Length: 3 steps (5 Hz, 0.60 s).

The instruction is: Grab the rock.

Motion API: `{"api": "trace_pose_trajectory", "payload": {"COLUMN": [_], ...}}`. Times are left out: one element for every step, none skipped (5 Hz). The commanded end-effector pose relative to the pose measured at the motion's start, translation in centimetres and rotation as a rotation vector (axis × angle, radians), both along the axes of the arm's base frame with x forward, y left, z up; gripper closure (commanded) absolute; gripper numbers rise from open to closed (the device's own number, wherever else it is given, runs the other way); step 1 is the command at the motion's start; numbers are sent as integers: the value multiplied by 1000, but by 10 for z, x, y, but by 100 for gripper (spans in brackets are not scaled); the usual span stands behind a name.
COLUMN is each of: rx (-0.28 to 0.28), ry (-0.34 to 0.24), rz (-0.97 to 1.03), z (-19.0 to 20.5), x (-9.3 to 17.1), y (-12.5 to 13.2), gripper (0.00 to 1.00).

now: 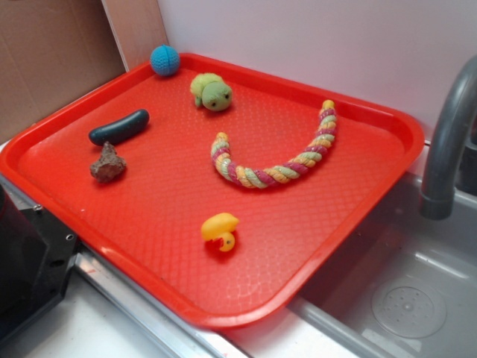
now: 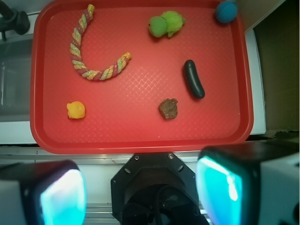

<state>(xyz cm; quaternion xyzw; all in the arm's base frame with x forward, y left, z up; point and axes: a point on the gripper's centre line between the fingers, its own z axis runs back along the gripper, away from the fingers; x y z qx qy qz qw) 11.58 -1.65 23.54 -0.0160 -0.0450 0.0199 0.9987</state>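
The rock [image 1: 108, 164] is a small lumpy brown-grey stone on the left part of the red tray [image 1: 313, 246]. In the wrist view the rock [image 2: 168, 108] lies right of the tray's middle, just below the dark sausage-shaped object [image 2: 193, 78]. My gripper [image 2: 140, 192] is high above the tray's near edge, well short of the rock. Its two fingers stand wide apart with nothing between them; the pads [image 2: 63, 197] glow cyan. The gripper does not show in the exterior view.
On the tray: a dark sausage-shaped object [image 1: 119, 127], a blue ball [image 1: 165, 60], a green plush turtle [image 1: 212, 91], a striped rope [image 1: 276, 160], a yellow duck [image 1: 220, 230]. A grey faucet [image 1: 447, 142] and sink [image 1: 410, 298] lie right. The robot base [image 1: 30, 261] stands left.
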Motion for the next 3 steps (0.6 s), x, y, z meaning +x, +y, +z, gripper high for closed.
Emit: {"api": "trace_pose_trajectory", "payload": {"rx": [0, 25, 31], "ry": [0, 15, 52], "rz": [0, 23, 39], "z": [0, -1, -4], "x": [0, 21, 53], "y": [0, 0, -1], "gripper": [0, 0, 0]}}
